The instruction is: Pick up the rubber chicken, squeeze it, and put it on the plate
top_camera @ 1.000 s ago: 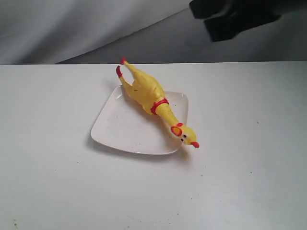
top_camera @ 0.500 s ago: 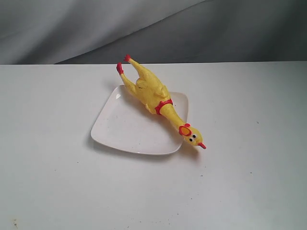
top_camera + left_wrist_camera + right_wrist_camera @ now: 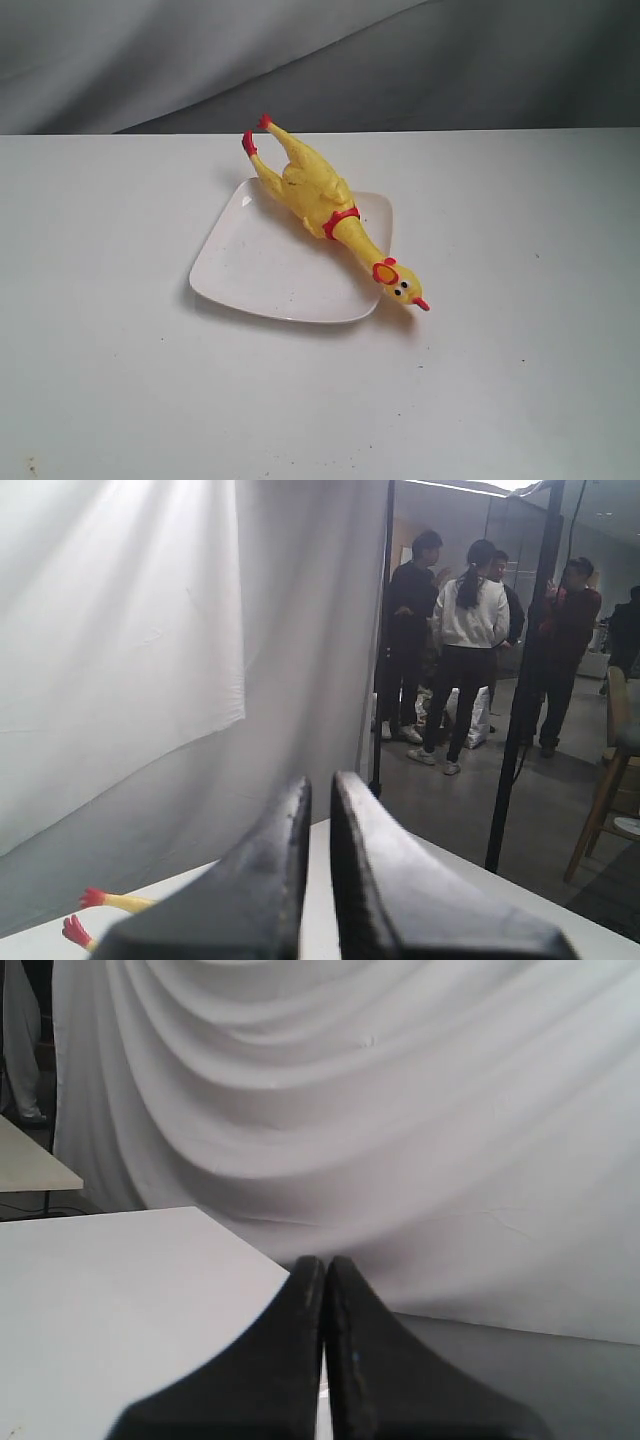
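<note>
Rolled slightly, the rubber chicken (image 3: 315, 190) lies across the plate (image 3: 258, 268), head past its rim; left gripper (image 3: 320, 780) fingers nearly together, right gripper (image 3: 323, 1260) fingers together.

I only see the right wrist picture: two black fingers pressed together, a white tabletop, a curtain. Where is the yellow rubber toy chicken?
Observer: The long yellow rubber chicken lies diagonally across the glossy white rounded-square plate.
Operator: Does it fit?
Observer: No. Its red feet overhang the far rim, its head the near right corner.
Operator: And the other gripper?
Observer: The left gripper is empty, only a slit between its fingers.
</note>
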`<state>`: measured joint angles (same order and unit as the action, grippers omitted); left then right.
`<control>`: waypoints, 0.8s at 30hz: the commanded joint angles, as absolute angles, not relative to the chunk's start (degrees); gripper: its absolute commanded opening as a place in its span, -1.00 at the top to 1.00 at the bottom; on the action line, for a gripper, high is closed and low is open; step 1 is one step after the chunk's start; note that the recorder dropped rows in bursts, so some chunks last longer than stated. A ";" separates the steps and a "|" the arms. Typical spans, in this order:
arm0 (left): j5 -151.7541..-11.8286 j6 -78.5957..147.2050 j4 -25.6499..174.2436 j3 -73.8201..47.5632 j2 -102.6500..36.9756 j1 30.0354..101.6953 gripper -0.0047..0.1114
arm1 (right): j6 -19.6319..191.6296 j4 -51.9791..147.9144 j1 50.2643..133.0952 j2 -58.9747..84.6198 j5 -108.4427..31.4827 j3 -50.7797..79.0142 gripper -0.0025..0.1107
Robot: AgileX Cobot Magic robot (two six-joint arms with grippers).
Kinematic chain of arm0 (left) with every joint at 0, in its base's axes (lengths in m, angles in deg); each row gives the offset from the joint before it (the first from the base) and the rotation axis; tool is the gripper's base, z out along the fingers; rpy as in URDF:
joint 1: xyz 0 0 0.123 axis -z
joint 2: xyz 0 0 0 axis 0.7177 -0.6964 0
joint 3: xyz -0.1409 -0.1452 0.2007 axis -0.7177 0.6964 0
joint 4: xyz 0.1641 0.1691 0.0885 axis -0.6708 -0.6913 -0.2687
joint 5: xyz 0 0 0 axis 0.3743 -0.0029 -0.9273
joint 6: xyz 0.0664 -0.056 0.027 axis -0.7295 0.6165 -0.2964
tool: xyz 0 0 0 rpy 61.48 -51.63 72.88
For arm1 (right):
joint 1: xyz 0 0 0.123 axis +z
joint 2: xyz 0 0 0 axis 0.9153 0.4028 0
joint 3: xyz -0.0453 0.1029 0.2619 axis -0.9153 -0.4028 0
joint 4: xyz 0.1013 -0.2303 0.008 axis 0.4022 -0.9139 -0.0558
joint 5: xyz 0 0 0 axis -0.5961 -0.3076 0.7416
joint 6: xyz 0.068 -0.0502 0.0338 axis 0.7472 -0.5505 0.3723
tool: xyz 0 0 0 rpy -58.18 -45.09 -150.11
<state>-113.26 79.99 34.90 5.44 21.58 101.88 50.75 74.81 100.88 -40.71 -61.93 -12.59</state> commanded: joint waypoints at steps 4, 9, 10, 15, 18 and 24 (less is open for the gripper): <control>-113.27 79.77 35.19 5.25 21.67 102.08 0.77 | 50.99 75.15 101.00 -41.22 -61.82 -12.93 0.96; -113.27 79.77 35.19 5.25 21.67 102.08 0.77 | 51.75 76.79 94.95 -44.15 -59.73 -12.93 0.96; -113.27 79.77 35.19 5.25 21.67 102.08 0.77 | 52.89 77.97 92.78 -44.66 -59.83 -12.93 0.96; -113.27 79.77 34.84 5.25 21.67 102.08 0.77 | 58.60 77.94 79.63 -47.43 -62.61 -12.96 0.96; -113.27 79.77 34.84 5.25 21.67 102.08 0.77 | 66.21 74.27 72.08 -49.59 -63.46 -14.53 0.96; -113.27 79.77 34.84 5.25 21.67 102.08 0.77 | 73.97 70.95 60.59 -54.54 -63.46 -21.84 0.96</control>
<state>-113.26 79.90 34.90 5.44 21.58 101.88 71.04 72.44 64.38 -52.45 -62.80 -18.46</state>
